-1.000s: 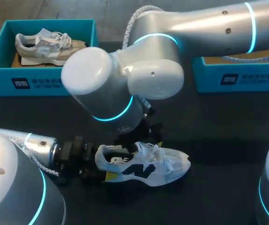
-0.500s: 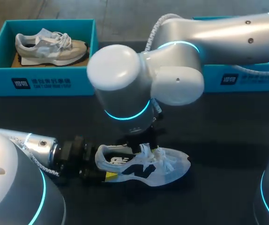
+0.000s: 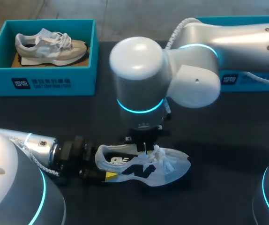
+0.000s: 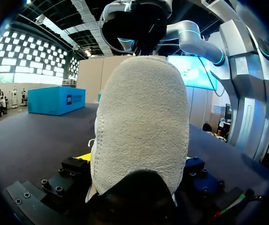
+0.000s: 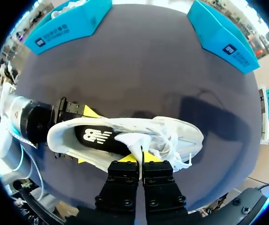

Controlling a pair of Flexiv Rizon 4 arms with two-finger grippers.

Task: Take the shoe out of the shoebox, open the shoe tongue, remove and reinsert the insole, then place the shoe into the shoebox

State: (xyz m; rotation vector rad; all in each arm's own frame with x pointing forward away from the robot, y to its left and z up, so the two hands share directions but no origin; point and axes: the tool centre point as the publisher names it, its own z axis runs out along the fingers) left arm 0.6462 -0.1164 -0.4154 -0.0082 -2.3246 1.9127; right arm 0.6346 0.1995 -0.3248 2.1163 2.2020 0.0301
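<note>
White with dark side marks, the shoe [image 3: 146, 166] stands upright on the dark worktop [image 3: 228, 140], toe toward my right side. My left hand [image 3: 105, 169] grips its heel from behind, one finger on each flank. My right hand [image 3: 145, 147] hangs straight down over the laces. It is well apart from the teal shoebox [image 3: 45, 84] at the far left, which holds a beige shoe [image 3: 50, 44]. Another teal shoebox [image 3: 251, 77] sits far right, half behind my right arm.

From the left wrist, the fuzzy grey heel fills the space between the fingers, pressed from both sides.

From the right wrist, the yellow tips are nearly together, pinching a thin white strip. It is probably the edge of the tongue [image 5: 133, 140], though it could be a lace. The insole [image 5: 97, 137] shows inside the shoe's opening.
</note>
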